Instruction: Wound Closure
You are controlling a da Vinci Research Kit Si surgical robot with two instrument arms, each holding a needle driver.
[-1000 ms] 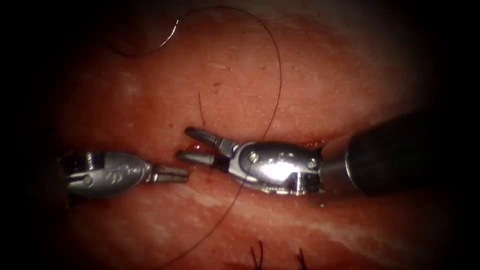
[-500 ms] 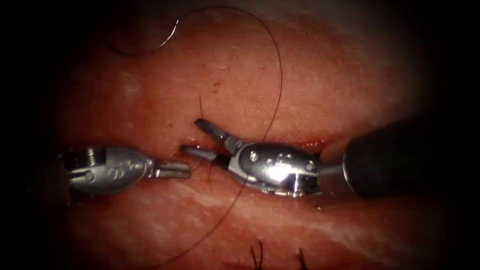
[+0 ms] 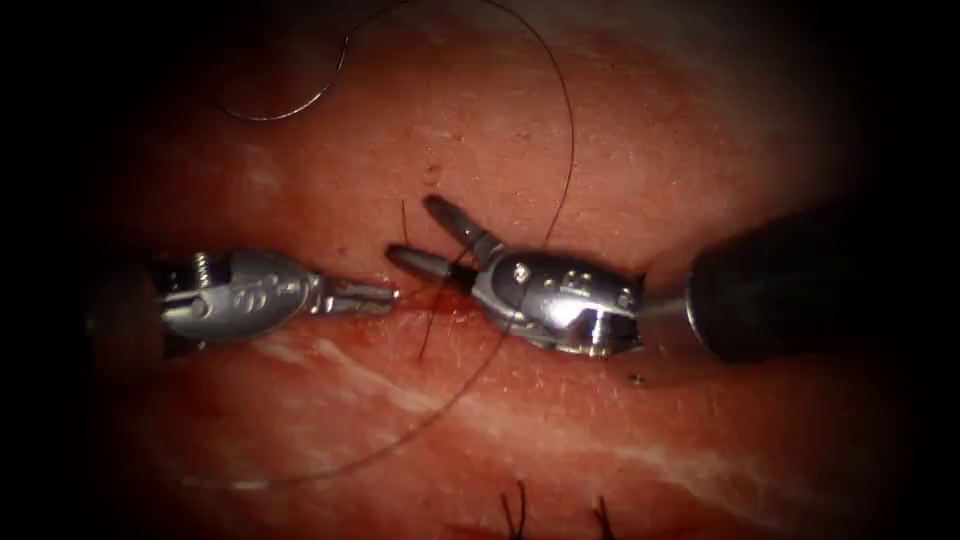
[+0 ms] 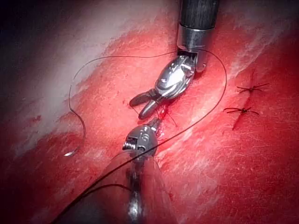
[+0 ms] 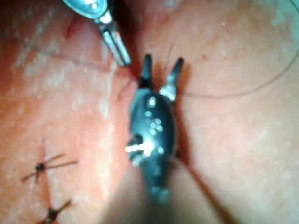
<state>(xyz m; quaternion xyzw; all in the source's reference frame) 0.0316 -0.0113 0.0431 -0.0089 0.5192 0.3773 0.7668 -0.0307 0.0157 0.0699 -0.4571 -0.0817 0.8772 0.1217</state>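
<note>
The cut [image 3: 440, 295] runs across the tissue [image 3: 560, 440], wet with red fluid. My left tool [image 3: 378, 294] lies along it from the left, jaws shut, and I see nothing held in them. My right tool [image 3: 412, 229] comes in from the right, its jaws open and empty over the cut, around a short thread tail [image 3: 428, 325]. The curved needle [image 3: 290, 105] lies free on the tissue at the upper left, not in it. A long thread [image 3: 568, 130] loops from it past the right tool. In the left wrist view the needle [image 4: 79, 123] lies apart from both tools.
Two finished stitches [image 3: 515, 508] [image 3: 602, 515] sit at the lower edge, also seen as stitches [image 4: 244, 110] [image 5: 42, 165] in the wrist views. The right tool's dark shaft [image 3: 790, 290] crosses the right side. The left tool [image 5: 112, 39] nears the right tool's open jaws.
Both tools have moved upward. The right tool's jaws have opened wider and swung up. The left tool's tip has edged right. The thread loop has shifted with them.
</note>
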